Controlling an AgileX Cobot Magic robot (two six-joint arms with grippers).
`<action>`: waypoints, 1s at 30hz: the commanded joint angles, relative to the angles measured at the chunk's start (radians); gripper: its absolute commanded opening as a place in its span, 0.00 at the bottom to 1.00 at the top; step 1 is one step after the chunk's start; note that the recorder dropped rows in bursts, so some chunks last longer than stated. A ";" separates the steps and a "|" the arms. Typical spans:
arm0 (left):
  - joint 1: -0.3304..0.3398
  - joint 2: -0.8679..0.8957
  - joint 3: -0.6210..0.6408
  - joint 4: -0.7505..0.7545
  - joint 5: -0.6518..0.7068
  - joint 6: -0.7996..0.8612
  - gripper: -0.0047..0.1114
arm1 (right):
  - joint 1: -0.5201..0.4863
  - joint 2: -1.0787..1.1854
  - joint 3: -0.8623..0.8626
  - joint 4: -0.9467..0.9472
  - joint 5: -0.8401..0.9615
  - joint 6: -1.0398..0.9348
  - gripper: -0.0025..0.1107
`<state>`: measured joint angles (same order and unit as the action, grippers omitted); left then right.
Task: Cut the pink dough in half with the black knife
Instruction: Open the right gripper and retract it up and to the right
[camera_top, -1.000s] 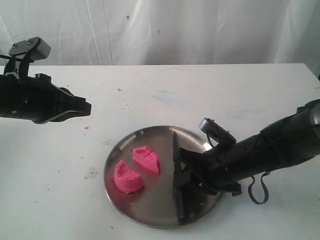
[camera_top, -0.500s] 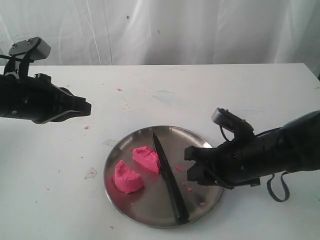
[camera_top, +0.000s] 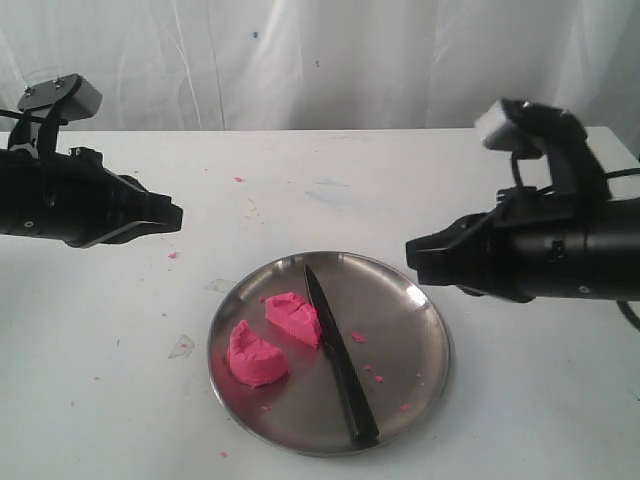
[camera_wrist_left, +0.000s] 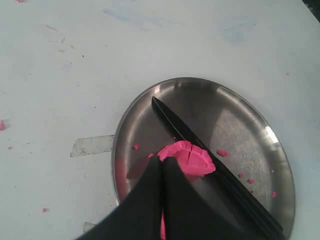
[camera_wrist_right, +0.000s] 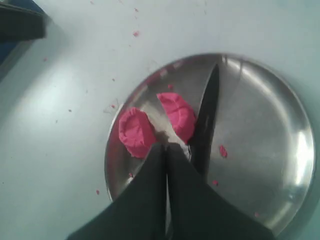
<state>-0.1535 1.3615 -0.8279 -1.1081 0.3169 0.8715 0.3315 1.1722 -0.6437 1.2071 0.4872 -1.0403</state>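
Note:
The pink dough lies as two half-lumps on the steel plate (camera_top: 400, 290): one (camera_top: 256, 355) toward the plate's left edge, the other (camera_top: 293, 317) beside the blade. The black knife (camera_top: 338, 358) rests flat on the plate, its tip pointing away, touching the second half. It shows again as the knife (camera_wrist_right: 206, 120) and the knife (camera_wrist_left: 210, 160). My right gripper (camera_top: 412, 252) hovers shut and empty above the plate's right side. My left gripper (camera_top: 176, 217) hangs shut and empty over the table, left of the plate. From each wrist the fingers (camera_wrist_right: 165, 150) and fingers (camera_wrist_left: 162, 162) meet with nothing between.
Tiny pink crumbs (camera_top: 360, 338) dot the plate and the white table (camera_top: 330, 180). A white curtain hangs behind the table. A clear tape scrap (camera_top: 181, 347) lies left of the plate.
My right gripper has let go of the knife, which now lies on the plate, and has risen up and to the right. The left arm has stayed still.

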 joint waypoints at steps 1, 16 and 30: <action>0.001 -0.013 0.005 -0.012 0.009 -0.001 0.04 | -0.003 -0.148 0.006 -0.112 0.004 -0.011 0.02; 0.001 -0.013 0.005 -0.012 0.009 -0.001 0.04 | -0.001 -0.283 0.006 -0.673 0.025 0.062 0.02; 0.001 -0.013 0.005 -0.012 0.009 -0.001 0.04 | -0.001 -0.412 0.006 -0.663 0.026 0.062 0.02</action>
<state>-0.1535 1.3615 -0.8279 -1.1081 0.3169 0.8715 0.3315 0.8162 -0.6421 0.5393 0.5128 -0.9838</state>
